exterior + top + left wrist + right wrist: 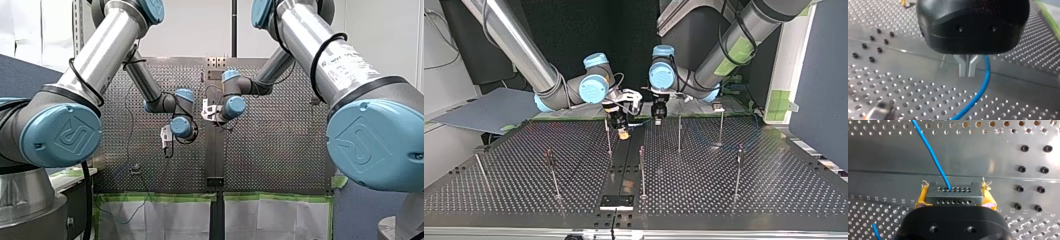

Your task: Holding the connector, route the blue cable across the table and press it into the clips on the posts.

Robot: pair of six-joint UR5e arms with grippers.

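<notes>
Connector point(953, 193) within right pincer point(954, 196)

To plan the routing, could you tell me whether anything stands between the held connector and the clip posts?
Nothing visible does: my right gripper holds the connector close beside the nearest post, with only perforated table between.

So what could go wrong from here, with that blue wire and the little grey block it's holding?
1. The blue cable leaves the connector through one small hole. A hard pull by my right gripper might strain that joint.
2. The cable runs beside my left gripper, not clearly inside it, so it may drift off course.
3. Thin posts stand close to both grippers and could get knocked or snag the cable.
</notes>
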